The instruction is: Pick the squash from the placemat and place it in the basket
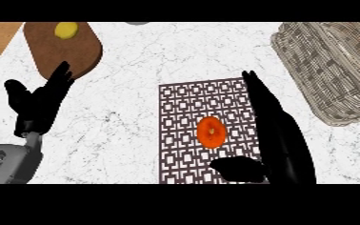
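Observation:
An orange squash [211, 131] lies near the middle of a dark patterned placemat [183, 105] on the white marble counter. My right hand [277, 133] stands just to the right of the squash, over the mat's right edge. Its fingers are straight and point away from me, and its thumb [235, 168] reaches left below the squash. The hand does not touch the squash. A woven wicker basket [320, 62] sits at the far right, beyond the right hand. My left hand [42, 100] rests open at the left edge, fingers up.
A brown cutting board [70, 52] with a yellow fruit [66, 29] on it lies at the upper left, just behind the left hand. A grey object [137, 23] peeks in at the top edge. Bare marble lies between the placemat and the basket.

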`<action>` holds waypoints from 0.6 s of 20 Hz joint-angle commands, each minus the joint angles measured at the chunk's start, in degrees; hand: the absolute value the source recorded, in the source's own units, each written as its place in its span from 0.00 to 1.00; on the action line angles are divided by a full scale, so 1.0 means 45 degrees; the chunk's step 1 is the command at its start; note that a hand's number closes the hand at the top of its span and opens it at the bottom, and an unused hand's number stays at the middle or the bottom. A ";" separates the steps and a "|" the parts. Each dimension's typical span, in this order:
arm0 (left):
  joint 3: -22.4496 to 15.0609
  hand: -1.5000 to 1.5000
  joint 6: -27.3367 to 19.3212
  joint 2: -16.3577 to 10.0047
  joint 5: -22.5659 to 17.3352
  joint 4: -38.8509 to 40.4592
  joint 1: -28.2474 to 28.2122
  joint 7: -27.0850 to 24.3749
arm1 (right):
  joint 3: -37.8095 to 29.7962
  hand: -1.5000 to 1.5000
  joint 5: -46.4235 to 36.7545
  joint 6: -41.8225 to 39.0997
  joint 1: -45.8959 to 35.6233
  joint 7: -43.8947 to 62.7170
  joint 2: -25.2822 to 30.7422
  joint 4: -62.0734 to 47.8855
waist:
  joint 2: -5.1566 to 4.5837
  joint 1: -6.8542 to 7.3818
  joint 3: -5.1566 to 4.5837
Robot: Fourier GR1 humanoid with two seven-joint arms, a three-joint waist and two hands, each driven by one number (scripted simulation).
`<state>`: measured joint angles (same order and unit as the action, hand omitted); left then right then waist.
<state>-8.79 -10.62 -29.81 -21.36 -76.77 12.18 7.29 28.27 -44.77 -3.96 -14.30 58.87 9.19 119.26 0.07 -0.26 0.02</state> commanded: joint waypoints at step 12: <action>0.0696 0.50 0.0338 0.0805 0.0956 -0.1389 -0.0404 0.1093 | -0.0214 0.00 -0.0805 0.1763 0.0416 -0.1347 -0.2021 -0.5291 | -0.0010 0.0123 0.0000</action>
<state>-5.78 -8.69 -27.21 -18.14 -79.56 11.11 9.88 26.90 -48.24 2.01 -13.00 53.52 1.49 100.89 0.00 0.21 0.00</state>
